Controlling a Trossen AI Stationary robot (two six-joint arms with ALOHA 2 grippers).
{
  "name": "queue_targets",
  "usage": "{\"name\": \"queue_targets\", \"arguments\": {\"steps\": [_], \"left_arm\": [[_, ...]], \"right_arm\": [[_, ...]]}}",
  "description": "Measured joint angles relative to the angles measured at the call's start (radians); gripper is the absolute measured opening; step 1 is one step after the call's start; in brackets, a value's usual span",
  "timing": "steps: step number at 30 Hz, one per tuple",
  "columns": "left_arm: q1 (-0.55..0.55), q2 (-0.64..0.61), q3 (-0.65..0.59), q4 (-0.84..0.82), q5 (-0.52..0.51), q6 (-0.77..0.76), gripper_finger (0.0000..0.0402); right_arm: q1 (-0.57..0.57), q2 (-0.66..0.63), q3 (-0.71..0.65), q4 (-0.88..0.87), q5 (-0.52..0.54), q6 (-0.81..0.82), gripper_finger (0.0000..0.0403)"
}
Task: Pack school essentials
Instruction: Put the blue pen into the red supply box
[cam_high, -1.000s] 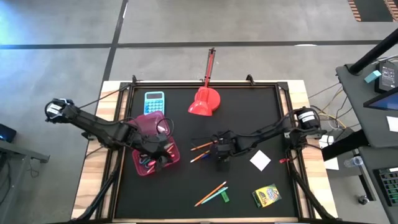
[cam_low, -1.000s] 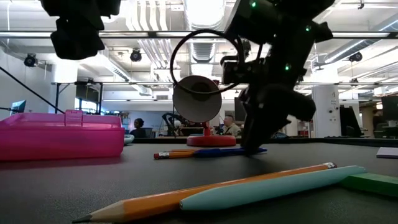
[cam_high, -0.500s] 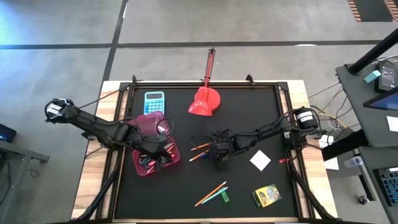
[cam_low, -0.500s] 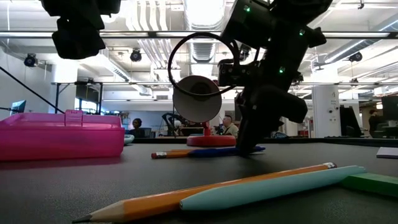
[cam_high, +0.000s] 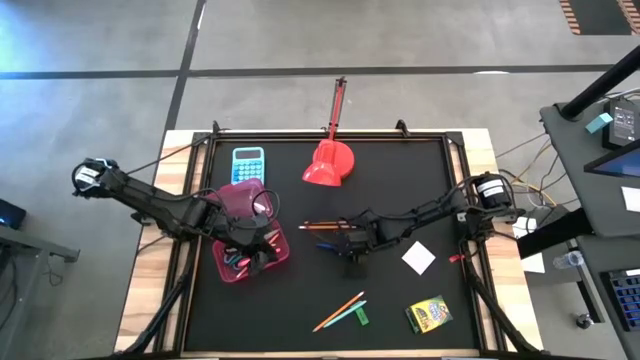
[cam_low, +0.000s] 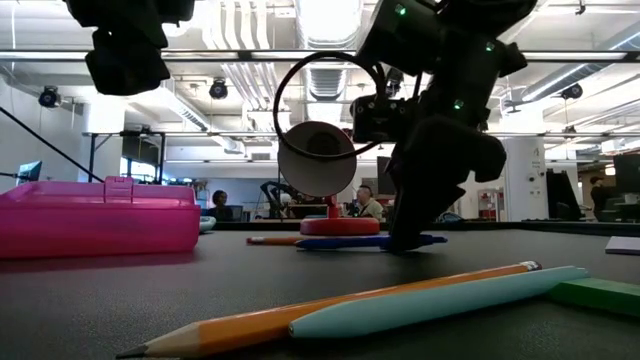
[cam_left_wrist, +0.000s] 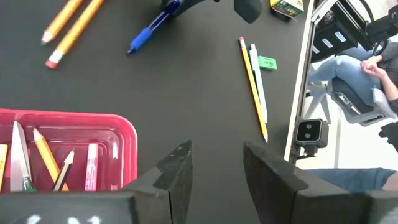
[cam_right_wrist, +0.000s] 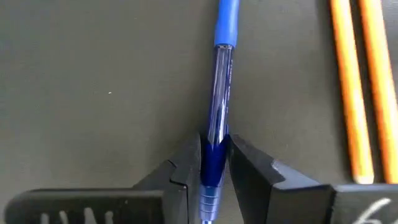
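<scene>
My right gripper (cam_right_wrist: 214, 152) stands at mid-table, shut on a blue pen (cam_high: 333, 247). Two orange pencils (cam_high: 320, 227) lie side by side just beyond the pen. Near the table's near edge lie an orange pencil (cam_high: 338, 311), a light-green pen (cam_high: 352, 314), a green eraser (cam_high: 362, 318) and the crayon box (cam_high: 428, 313). The white square (cam_high: 418, 257) lies right of my right gripper. My left gripper (cam_left_wrist: 217, 168) hangs open over the pink box (cam_high: 250, 248), which holds pencils and a pink highlighter (cam_left_wrist: 92, 165). My right gripper pinches the blue pen between its two fingers (cam_right_wrist: 186, 165), on the dark-blue section (cam_right_wrist: 217, 132) next to the clear barrel. The fingers come from above, pointing down. The pen (cam_low: 365, 241) lies level at table height; whether it rests on the table I cannot tell.
A light-blue calculator (cam_high: 248, 163) and a red desk lamp with a long arm sit near the far edge. Raised rails (cam_high: 455, 180) frame the black mat. People show in the room beyond the table.
My right gripper has shifted slightly toward the table's left and turned, swinging the blue pen about on the spot. The two orange pencils have slid toward the far edge and now lie level across the table. My left arm has kept still.
</scene>
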Motion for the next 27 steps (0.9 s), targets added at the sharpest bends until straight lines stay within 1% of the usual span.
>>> {"name": "queue_targets", "arguments": {"steps": [5, 13, 18, 24, 27], "left_arm": [[0.000, 0.000, 0.000, 0.000, 0.000, 0.004, 0.0123], [0.000, 0.000, 0.000, 0.000, 0.000, 0.004, 0.0123], [0.000, 0.000, 0.000, 0.000, 0.000, 0.003, 0.0123], [0.000, 0.000, 0.000, 0.002, 0.000, 0.002, 0.0123], [-0.002, 0.000, -0.001, 0.016, 0.000, 0.062, 0.0123]], "right_arm": [[-0.001, 0.000, 0.000, -0.001, 0.015, 0.019, 0.0079], [-0.001, 0.001, 0.000, -0.002, 0.022, 0.025, 0.0039], [0.000, -0.004, -0.002, -0.002, 0.022, 0.054, 0.0034], [0.005, -0.056, -0.009, -0.030, -0.023, 0.091, 0.0032], [0.009, -0.100, -0.008, -0.018, -0.022, 0.106, 0.0032]]}}
